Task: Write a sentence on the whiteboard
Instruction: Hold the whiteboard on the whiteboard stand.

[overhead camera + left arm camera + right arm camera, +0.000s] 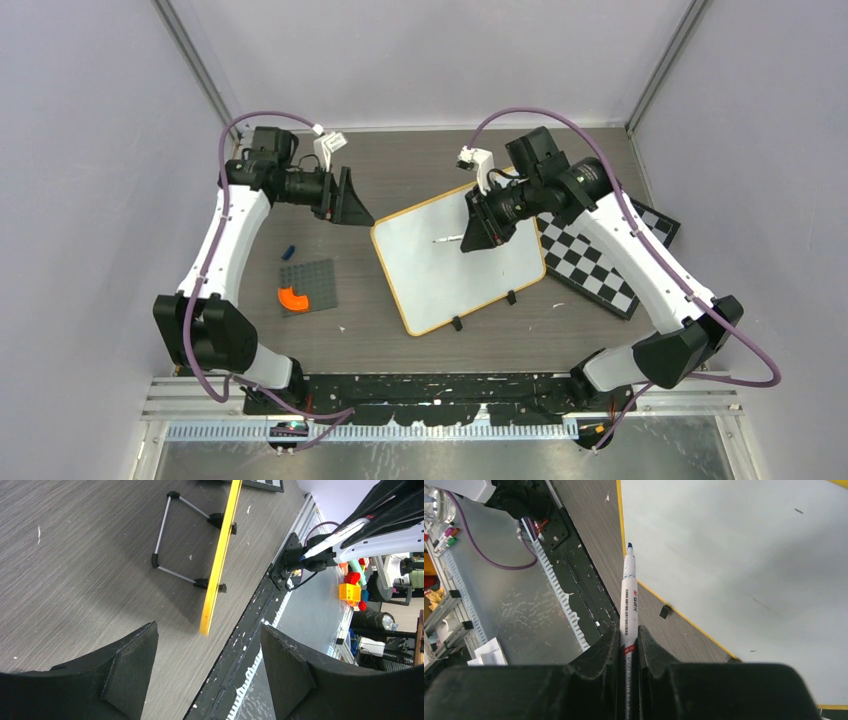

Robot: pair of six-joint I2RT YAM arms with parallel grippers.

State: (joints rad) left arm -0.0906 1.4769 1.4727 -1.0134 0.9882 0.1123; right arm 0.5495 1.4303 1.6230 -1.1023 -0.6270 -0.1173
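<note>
The whiteboard (440, 280), white with a thin yellow frame, leans on the table's middle on its black clip feet. In the left wrist view I see it edge-on as a yellow strip (220, 565) with a wire stand (167, 535) behind it. My right gripper (472, 238) hovers over the board's upper part, shut on a white marker (447, 239). The marker (629, 592) points its dark tip just off the whiteboard (734, 555) near its yellow edge, between the shut jaws of the right gripper (628, 632). My left gripper (360, 215) stands open at the board's left corner. That corner is between the jaws of the left gripper (207, 645).
A black-and-white checkered board (600, 255) lies right of the whiteboard, partly under my right arm. A grey baseplate (310, 280) with an orange piece (293, 298) sits at the left, a small blue bit (288, 250) above it. A black rail (430, 385) runs along the near edge.
</note>
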